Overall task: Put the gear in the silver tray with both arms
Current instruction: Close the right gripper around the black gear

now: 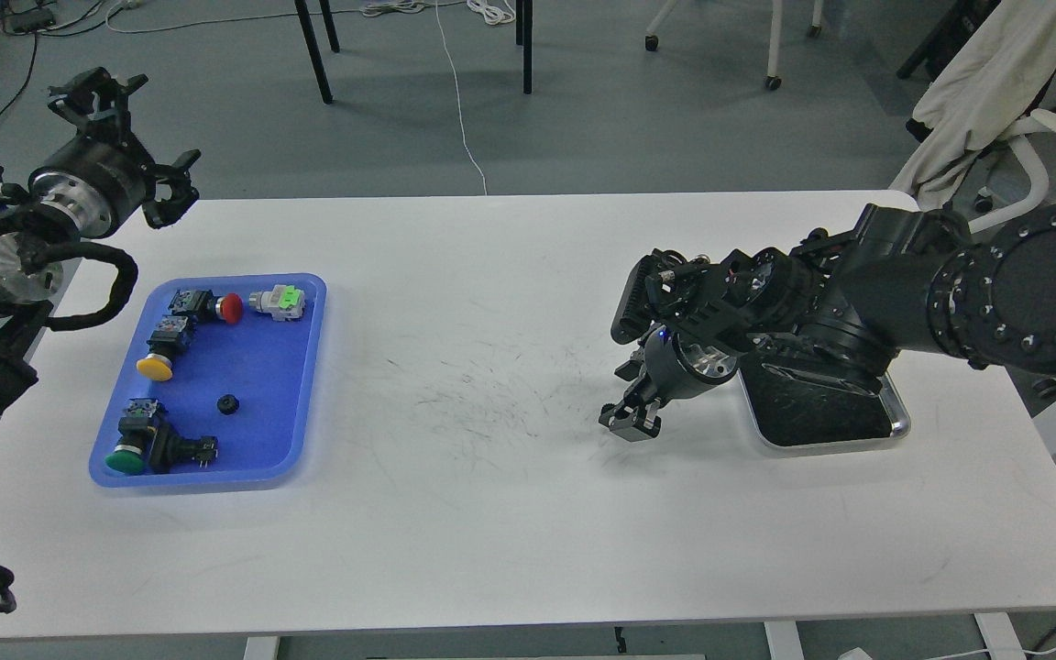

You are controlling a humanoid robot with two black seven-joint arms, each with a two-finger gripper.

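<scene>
Head view, looking down on a white counter (491, 513). A small black gear (229, 403) lies loose in the blue tray (303, 385) at left, among push-button switches (157, 353). It looks light, rigid and small; I judge pinching across its rim is best, though neighbouring switches crowd access. My left end effector (129, 151) hovers at upper left, fingers spread apart. My right end effector (633, 417) hangs low at centre right, too dark to tell its state. The silver tray (895, 426) sits at right, partly under my right arm.
</scene>
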